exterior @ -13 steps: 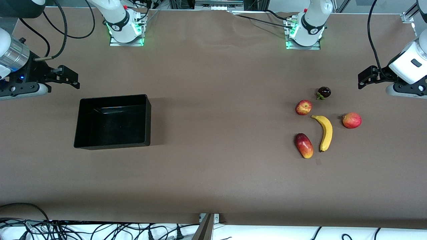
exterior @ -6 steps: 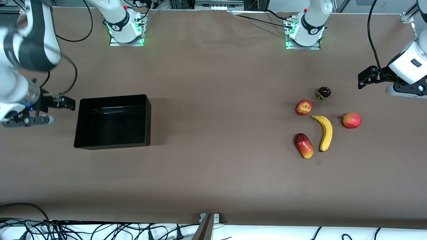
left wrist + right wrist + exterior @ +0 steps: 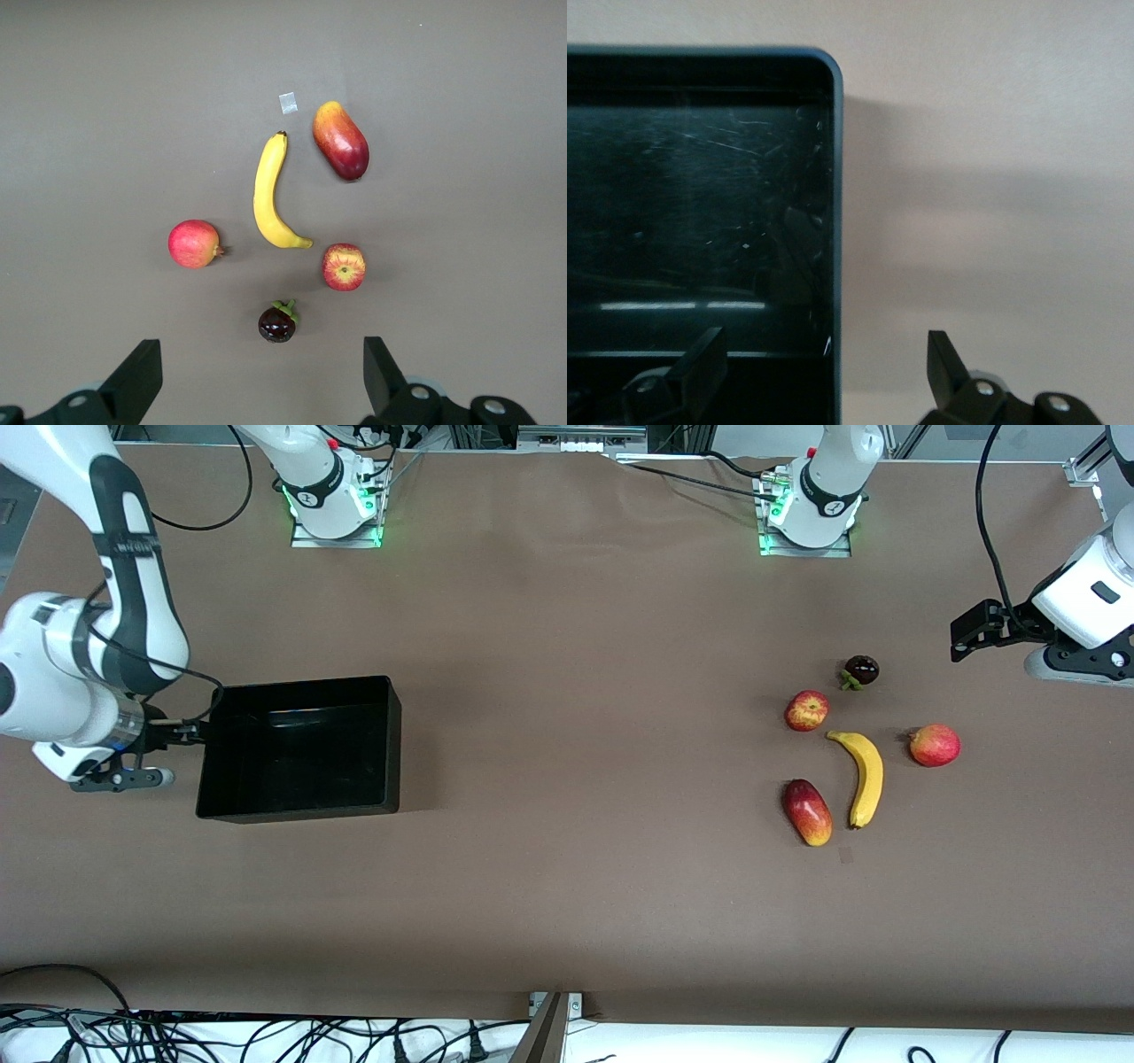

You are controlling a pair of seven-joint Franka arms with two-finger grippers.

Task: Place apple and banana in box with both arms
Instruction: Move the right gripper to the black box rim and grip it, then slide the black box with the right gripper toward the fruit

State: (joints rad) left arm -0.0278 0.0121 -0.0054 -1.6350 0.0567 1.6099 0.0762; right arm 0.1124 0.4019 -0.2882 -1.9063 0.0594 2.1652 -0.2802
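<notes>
At the box (image 3: pixel 299 747) wall, right tool (image 3: pixel 182 733) straddles its rim, spread; left tool (image 3: pixel 966 631), spread, empty, waits above the table.

A wide tabletop (image 3: pixel 567 886) covered in a matte brown sheet fills nearly the whole front view. Soft shadows are cast across the sheet under even overhead light. Along the edge nearest the front camera, a white strip (image 3: pixel 709 1045) is crossed by tangled black cables (image 3: pixel 221 1036). A small metal bracket (image 3: pixel 556 1005) is fixed at the middle of that edge.
</notes>
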